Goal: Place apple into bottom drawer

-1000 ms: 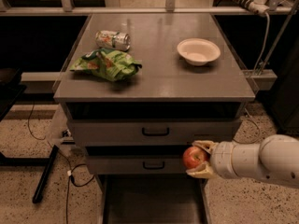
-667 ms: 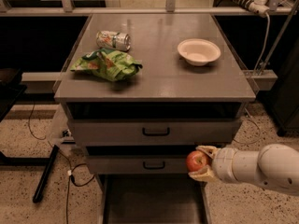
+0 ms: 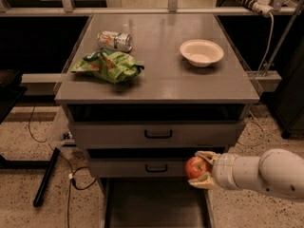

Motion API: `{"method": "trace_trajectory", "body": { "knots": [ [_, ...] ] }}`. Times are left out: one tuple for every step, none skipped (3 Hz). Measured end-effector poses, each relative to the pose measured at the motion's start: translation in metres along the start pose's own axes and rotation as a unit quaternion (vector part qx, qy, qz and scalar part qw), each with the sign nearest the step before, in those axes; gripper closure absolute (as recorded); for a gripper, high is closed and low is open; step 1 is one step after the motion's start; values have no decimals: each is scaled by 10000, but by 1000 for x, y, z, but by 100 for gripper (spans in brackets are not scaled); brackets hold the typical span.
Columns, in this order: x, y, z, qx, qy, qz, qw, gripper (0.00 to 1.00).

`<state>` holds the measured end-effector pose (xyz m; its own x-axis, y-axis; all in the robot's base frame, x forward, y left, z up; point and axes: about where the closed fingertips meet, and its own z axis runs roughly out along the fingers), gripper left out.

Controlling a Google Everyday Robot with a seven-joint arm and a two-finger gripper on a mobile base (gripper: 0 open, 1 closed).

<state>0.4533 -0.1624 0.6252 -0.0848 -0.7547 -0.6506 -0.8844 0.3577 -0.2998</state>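
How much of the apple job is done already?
Done: the bottom drawer is pulled open, and the gripper is shut on the apple. Now: it holds the apple in front of the middle drawer, above the open drawer's right side. Left: lower it in and let go.

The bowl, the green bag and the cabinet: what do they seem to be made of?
The bowl: probably paper or foam, matte off-white, thin-rimmed. The green bag: glossy crinkled plastic film. The cabinet: likely painted metal, flat grey with a dull sheen. The gripper, lower right, holds the apple by the open bottom drawer.
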Motion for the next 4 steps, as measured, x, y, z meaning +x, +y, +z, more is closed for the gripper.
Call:
{"method": "trace_trajectory", "body": {
  "knots": [
    [17, 14, 26, -95, -54, 35, 9999, 100],
    [49, 20, 58, -176, -422, 270, 9986, 100],
    [81, 19, 83, -128, -972, 410, 9943, 100],
    [117, 34, 125, -297, -1273, 580, 9897, 100]
  ]
}}
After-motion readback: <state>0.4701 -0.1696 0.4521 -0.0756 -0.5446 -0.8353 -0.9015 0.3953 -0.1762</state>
